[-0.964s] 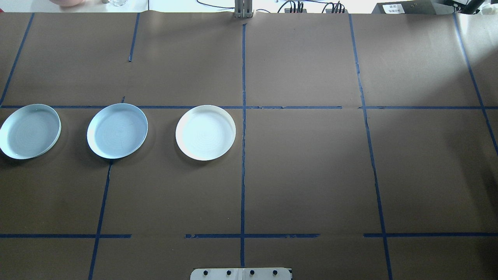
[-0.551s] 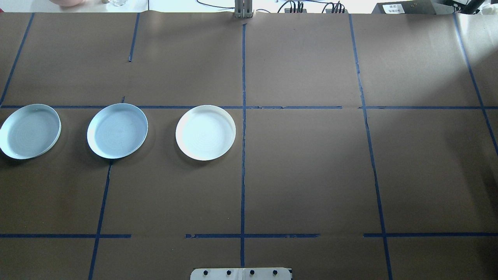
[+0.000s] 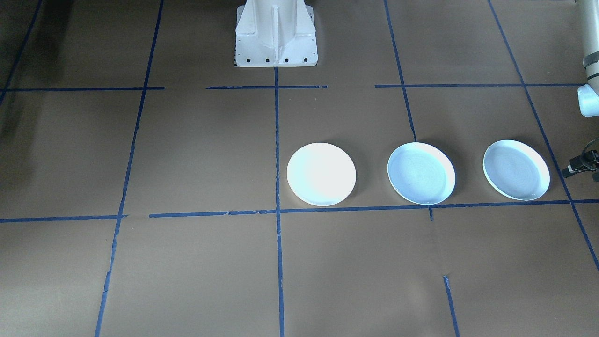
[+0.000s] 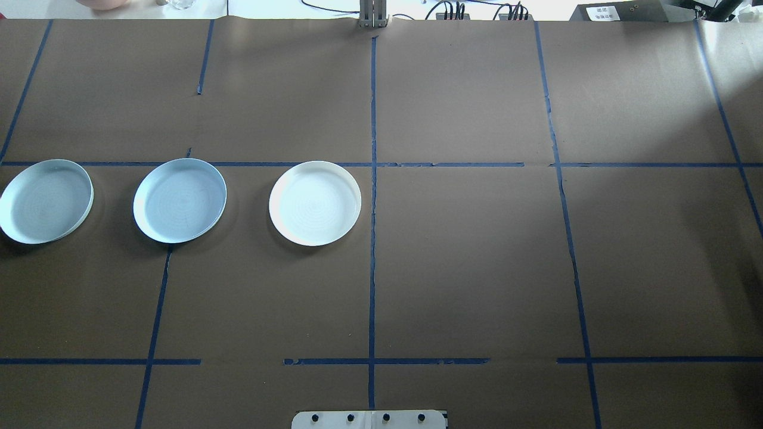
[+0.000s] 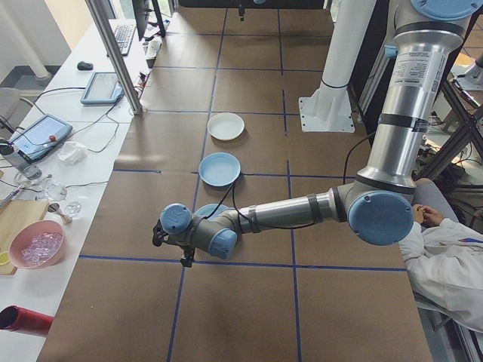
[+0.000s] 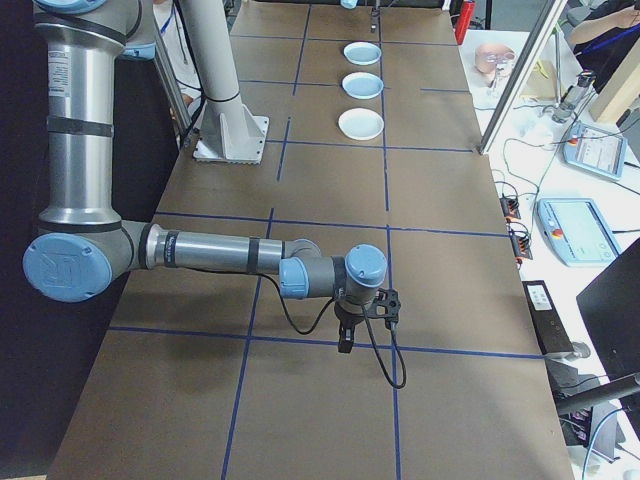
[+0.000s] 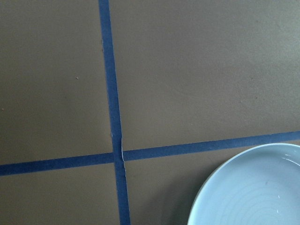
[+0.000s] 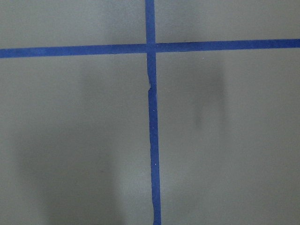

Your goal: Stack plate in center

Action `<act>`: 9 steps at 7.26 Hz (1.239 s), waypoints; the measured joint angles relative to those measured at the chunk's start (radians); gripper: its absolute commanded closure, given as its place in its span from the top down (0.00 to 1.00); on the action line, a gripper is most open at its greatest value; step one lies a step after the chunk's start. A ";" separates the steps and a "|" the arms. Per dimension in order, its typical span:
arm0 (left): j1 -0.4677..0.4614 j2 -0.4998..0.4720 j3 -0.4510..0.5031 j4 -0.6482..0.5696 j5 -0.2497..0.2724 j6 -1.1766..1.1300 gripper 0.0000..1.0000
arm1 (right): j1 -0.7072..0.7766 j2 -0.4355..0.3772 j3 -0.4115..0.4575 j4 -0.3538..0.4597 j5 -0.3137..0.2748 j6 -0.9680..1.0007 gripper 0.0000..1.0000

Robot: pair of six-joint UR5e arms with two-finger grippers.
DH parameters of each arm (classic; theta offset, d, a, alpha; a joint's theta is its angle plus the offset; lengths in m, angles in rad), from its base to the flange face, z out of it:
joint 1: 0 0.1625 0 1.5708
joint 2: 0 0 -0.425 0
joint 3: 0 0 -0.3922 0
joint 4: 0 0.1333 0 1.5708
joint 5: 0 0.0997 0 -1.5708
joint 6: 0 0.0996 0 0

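Three plates: a row on the brown paper-covered table (image 4: 477, 268), all separate, none stacked.
White plate: the white plate (image 4: 315, 203) sits nearest the table's middle, just beside the central blue tape line (image 4: 372, 238), at about 9 o'clock from the middle crossing in the overhead view.
Middle plate: the pale blue plate (image 4: 179, 200) lies well apart from the white one, further toward 9 o'clock.
Outer plate: the second pale blue plate (image 4: 46, 201) lies at the far 9 o'clock edge of the overhead view; its rim also shows at 5 o'clock in the left wrist view (image 7: 248, 187).
Left arm: the left arm (image 5: 302, 211) stretches low over the table's left end, with the left gripper (image 5: 183, 260) close beside the outer plate.
Left jaws: I cannot tell whether they are open or closed; only the side view and a sliver at the front view's edge show them.
Right arm: the right gripper (image 6: 343, 343) hangs over bare paper at the table's right end, well apart from every plate.
Right jaws: I cannot tell their state; only the side view shows them.
Step in hand: judged to be the very start; no plate is lifted and the left arm is nearest its first pick.
Next move: likely needs the left gripper to come down on the outer plate's rim, pinch it, lift clear and carry it toward the white plate.
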 measured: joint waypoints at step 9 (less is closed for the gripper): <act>0.105 0.021 0.009 -0.012 -0.038 -0.002 0.06 | 0.000 0.000 0.000 0.000 0.000 0.000 1.00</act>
